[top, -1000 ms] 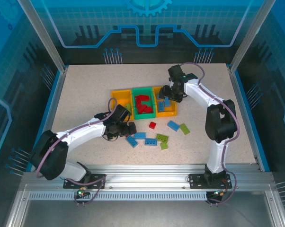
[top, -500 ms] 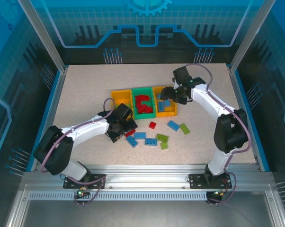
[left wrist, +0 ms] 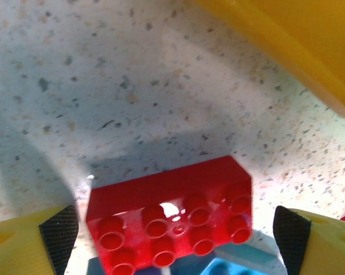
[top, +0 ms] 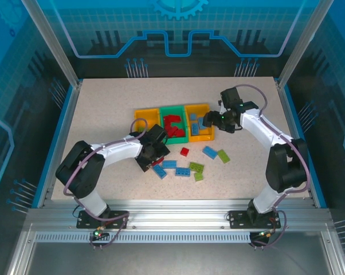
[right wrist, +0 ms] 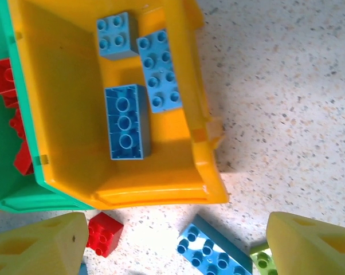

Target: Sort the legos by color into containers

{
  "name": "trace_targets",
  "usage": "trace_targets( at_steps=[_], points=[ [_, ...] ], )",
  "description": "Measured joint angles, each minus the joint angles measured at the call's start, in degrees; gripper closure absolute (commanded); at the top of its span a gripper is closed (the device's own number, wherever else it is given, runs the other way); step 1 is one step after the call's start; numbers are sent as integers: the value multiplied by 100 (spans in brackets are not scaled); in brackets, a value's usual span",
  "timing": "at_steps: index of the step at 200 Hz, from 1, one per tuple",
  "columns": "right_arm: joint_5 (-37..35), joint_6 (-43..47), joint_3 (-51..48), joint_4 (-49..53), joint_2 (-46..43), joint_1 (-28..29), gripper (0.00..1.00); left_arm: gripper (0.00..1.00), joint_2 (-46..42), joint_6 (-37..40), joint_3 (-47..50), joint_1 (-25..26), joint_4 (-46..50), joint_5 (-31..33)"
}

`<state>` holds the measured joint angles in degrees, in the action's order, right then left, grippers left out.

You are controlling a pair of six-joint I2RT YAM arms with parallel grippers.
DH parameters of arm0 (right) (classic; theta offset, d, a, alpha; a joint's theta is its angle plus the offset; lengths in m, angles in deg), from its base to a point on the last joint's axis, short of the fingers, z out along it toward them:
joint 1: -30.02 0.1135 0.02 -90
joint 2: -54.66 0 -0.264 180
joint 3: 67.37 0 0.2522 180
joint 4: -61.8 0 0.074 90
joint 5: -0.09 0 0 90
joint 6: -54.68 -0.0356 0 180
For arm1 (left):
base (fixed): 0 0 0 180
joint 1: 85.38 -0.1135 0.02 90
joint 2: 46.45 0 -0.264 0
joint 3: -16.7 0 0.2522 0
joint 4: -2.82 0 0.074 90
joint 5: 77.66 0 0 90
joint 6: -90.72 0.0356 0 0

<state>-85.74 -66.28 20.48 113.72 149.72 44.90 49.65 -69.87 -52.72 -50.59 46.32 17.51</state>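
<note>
**Step in hand (judged):** the left gripper (top: 152, 157) grasps the red 2x4 brick (left wrist: 169, 220).

**Position.** The brick lies flat on the table (left wrist: 104, 86), studs up, low in the left wrist view. It sits between the two pads (left wrist: 59, 230). A gap shows at each end, so the jaws stand released and grasp nothing.

**Procedure.**
1. Bring the pads level with the brick's end walls before closing.
2. Centre the brick so that both pads meet it together; an uneven closing would probably swivel it.
3. Lift straight up. A blue brick (left wrist: 241, 264) lies against or partly under the lower edge and could be dragged along.
4. Carry to the green middle bin (top: 176, 141), which already holds red bricks.

**Obstructions.** A yellow bin wall (left wrist: 298, 40) crosses the upper right corner of the left wrist view, near the brick, so tilt away from it.

**Surroundings.** The right gripper (right wrist: 173, 243) hangs with its jaws released and empty. It is over the right edge of the right yellow bin (right wrist: 210, 189), which holds three blue bricks (right wrist: 125, 121). Below that bin lie a small red brick (right wrist: 104, 232), a loose blue brick (right wrist: 212, 252) and a lime green brick (right wrist: 259, 260), all unsorted.
</note>
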Motion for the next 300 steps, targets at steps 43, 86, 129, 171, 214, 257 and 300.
trace_targets(
  at_steps=[43, 86, 129, 171, 214, 257, 300],
  points=[
    [142, 11, -354, -63, -251, -229, 17, 30, 181, 39, -116, 0, 9, 7],
    [240, 37, -490, -101, -422, -522, 17, 30, 184, 155, -133, 0, 28, 24],
    [260, 39, -625, -177, -549, -595, 17, 30, 245, 350, -271, 0, 188, 68],
    [280, 107, -846, -225, -651, -590, 18, 30, 157, 520, -579, 66, 452, 216],
    [271, 256, -1058, -221, -662, -520, 20, 29, -236, 699, -1043, 201, 656, 369],
    [227, 605, -1307, -256, -699, -184, 22, 27, -321, 933, -1517, 258, 813, 610],
    [142, 647, -1381, -238, -699, 415, 23, 26, 103, 1519, -2603, 149, 953, 706]
  ],
)
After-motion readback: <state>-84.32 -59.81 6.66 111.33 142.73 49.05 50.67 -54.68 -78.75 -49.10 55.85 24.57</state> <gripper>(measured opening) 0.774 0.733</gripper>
